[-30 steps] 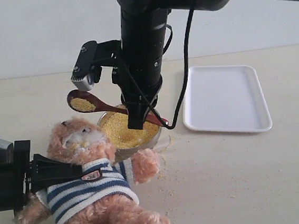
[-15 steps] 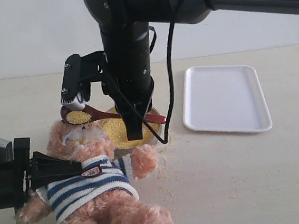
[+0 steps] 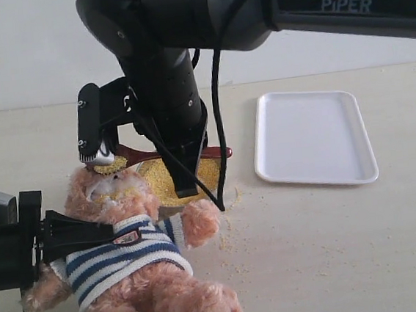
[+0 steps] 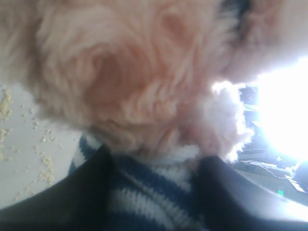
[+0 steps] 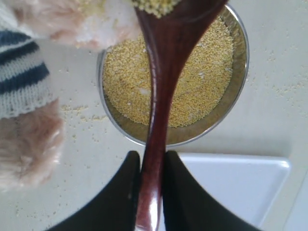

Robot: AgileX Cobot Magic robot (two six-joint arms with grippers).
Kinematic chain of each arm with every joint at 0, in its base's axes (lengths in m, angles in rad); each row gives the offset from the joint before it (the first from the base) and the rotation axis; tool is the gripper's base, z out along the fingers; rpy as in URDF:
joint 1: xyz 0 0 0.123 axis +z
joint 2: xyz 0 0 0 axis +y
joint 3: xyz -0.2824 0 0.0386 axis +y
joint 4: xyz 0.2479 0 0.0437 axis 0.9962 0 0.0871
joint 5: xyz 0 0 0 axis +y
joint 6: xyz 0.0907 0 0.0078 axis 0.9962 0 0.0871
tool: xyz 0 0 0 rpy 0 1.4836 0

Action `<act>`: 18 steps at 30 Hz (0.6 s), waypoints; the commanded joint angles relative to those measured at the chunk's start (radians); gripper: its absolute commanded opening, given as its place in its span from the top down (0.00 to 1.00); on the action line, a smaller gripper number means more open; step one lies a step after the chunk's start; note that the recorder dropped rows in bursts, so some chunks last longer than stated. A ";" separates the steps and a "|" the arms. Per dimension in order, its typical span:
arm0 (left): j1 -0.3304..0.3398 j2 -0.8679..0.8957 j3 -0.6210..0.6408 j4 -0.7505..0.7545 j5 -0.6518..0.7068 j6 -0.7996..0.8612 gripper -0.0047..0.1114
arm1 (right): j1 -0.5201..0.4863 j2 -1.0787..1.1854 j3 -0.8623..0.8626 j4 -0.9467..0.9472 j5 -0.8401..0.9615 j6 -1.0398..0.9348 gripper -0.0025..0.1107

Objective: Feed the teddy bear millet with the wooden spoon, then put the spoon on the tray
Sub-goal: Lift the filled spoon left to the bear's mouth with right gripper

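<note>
The teddy bear (image 3: 133, 263) lies on its back at the front left, in a striped shirt (image 4: 154, 192). My left gripper (image 3: 113, 237) is shut on its chest, one dark finger on each side of the shirt. My right gripper (image 3: 186, 174) is shut on the thin handle of the wooden spoon (image 5: 161, 96). The spoon's bowl (image 3: 113, 165) carries millet and hovers at the bear's whitish muzzle (image 5: 106, 24). A metal bowl (image 5: 240, 91) full of millet (image 5: 192, 82) sits beside the bear's head, partly hidden behind the arm in the exterior view. The white tray (image 3: 313, 138) lies to the right.
Loose millet crumbs (image 3: 227, 235) are scattered on the table around the bowl and next to the bear (image 4: 45, 168). The right arm's wrist camera (image 3: 91, 130) hangs above the bear's head.
The right arm has tilted, keeping the loaded spoon at the bear's muzzle. The left gripper and the bear have stayed put.
</note>
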 commanded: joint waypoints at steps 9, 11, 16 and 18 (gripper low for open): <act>-0.007 0.002 0.001 -0.009 0.035 -0.002 0.92 | 0.048 -0.012 -0.005 -0.127 0.002 0.068 0.98; -0.007 0.002 0.001 -0.006 0.035 -0.002 0.92 | 0.050 -0.012 -0.005 -0.127 0.002 0.070 0.98; -0.007 0.002 0.001 -0.006 0.035 -0.002 0.92 | 0.050 -0.011 -0.005 -0.134 0.002 0.070 0.98; -0.007 0.002 0.001 -0.006 0.035 -0.002 0.92 | 0.060 -0.011 -0.005 -0.142 0.002 0.070 0.98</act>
